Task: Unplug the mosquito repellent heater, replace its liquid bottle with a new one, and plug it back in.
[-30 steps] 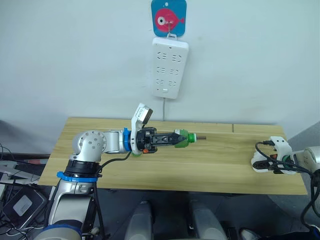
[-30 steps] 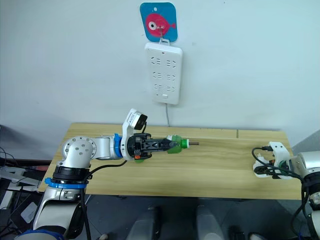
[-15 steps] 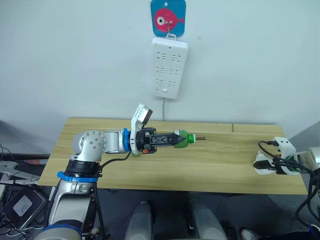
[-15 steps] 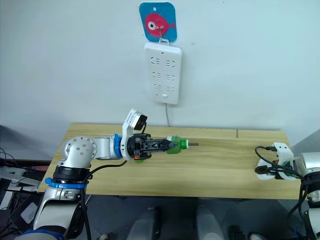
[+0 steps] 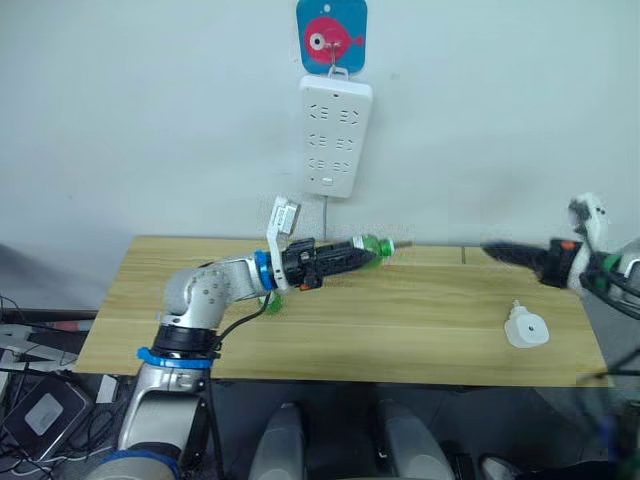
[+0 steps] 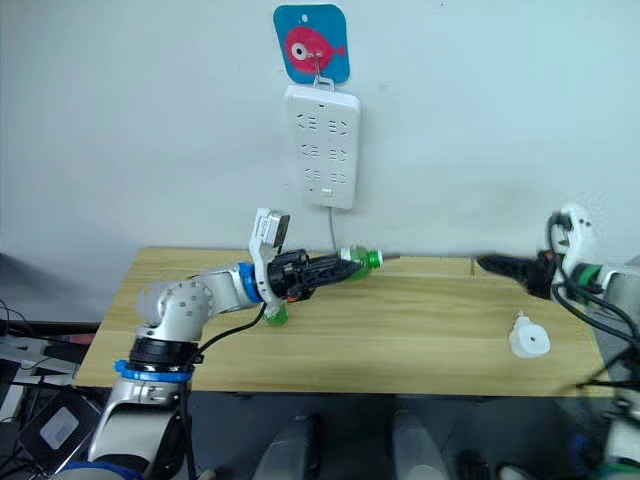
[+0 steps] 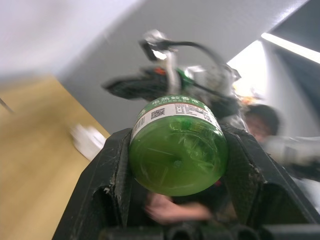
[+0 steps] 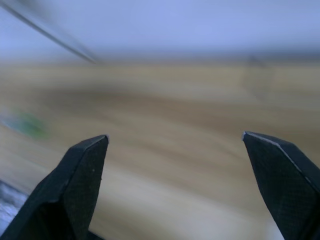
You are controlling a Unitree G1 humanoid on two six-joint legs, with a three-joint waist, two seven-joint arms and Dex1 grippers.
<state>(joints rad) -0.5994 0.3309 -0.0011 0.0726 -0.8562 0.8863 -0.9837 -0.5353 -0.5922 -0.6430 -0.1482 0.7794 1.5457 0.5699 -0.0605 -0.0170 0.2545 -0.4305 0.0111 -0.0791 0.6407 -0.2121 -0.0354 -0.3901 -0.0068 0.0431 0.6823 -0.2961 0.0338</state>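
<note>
L gripper (image 5: 352,257): jaws pinching green bottle (image 5: 367,247), raised over surface (image 5: 400,340). R gripper (image 5: 500,252): jaws spread, empty, above white heater (image 5: 526,329) lying near surface's right edge.

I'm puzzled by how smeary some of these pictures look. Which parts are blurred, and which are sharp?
Left eye view: the right pincer is streaked, the power strip crisp. Left wrist view: the green bottle is sharp, its background soft. Right wrist view: the table is smeared, the fingertips clear.
</note>
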